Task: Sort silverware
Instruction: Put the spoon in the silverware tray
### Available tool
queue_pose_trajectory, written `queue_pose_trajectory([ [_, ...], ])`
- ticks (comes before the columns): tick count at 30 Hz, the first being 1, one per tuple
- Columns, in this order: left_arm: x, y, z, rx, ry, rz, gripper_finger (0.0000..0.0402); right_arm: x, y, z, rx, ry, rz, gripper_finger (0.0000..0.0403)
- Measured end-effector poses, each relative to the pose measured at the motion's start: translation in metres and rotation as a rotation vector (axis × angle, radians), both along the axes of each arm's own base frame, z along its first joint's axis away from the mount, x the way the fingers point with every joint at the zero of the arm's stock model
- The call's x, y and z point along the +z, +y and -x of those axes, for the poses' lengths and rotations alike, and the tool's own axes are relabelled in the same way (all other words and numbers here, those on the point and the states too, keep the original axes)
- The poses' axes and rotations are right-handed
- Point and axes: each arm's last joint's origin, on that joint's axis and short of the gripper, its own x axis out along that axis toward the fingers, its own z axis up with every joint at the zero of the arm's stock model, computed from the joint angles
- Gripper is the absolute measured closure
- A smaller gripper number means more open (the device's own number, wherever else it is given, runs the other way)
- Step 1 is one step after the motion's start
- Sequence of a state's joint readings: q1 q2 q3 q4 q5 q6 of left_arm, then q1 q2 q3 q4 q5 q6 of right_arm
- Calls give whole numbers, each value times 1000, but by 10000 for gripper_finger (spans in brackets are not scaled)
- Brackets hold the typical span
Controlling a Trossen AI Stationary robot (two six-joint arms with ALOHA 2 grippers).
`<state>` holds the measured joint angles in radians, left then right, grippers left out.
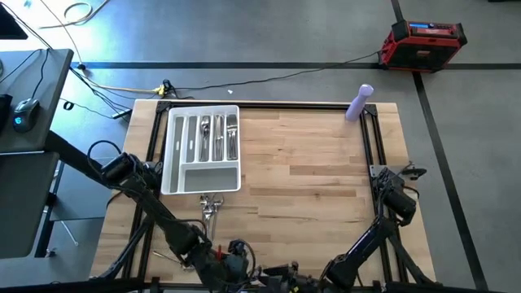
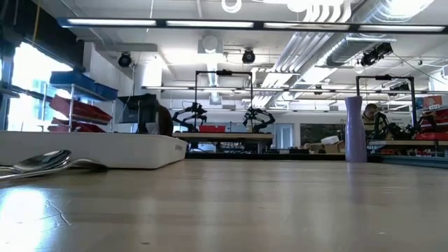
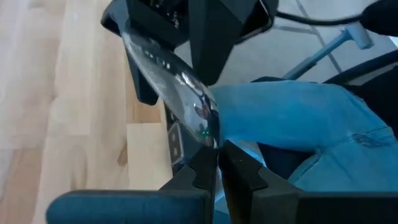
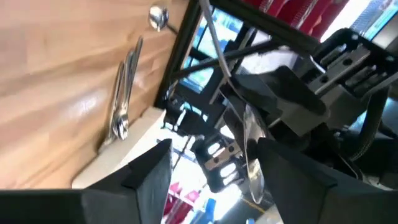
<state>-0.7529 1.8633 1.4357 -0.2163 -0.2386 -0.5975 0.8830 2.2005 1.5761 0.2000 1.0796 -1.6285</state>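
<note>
risk: our left gripper [image 3: 216, 163], jaws pinching a shiny silver metal spoon [image 3: 171, 68] by its tip, may drop it | right gripper [image 4: 211, 168] spread, holding nothing | cause: thin hold at the table's near edge

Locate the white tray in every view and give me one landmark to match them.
High view: white tray, upper left of the table.
Low view: far left, its low white wall.
Left wrist view: not in it.
Right wrist view: pale edge near the bottom, probably the tray.
Landmark: loose silverware pile beside the tray.
</note>
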Motion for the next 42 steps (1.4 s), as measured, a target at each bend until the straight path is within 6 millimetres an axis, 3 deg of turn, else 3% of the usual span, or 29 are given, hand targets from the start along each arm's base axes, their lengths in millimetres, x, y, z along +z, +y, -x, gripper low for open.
queue_pose_trajectory([
  [8,1,9,-8,4,5,9,401,4,1,-2,21,-21,5,197],
  [19,-6,9,-16,-18,22,59,401,6,-20,-24,-51,-33,13,236],
  [22,-14,6,-17,-27,51,55,401,7,-22,-26,-76,-56,-39,277],
  [25,-18,8,-15,-9,80,25,401,7,-20,-23,-121,-102,-157,359],
  [27,-17,8,-11,11,82,-3,401,7,-17,-19,-153,-133,-227,390],
  [32,-18,13,-11,43,99,-51,401,3,-20,-17,-248,-172,-304,401],
  [42,-33,43,-14,127,282,-170,402,-25,-65,-27,-460,-117,-340,403],
])
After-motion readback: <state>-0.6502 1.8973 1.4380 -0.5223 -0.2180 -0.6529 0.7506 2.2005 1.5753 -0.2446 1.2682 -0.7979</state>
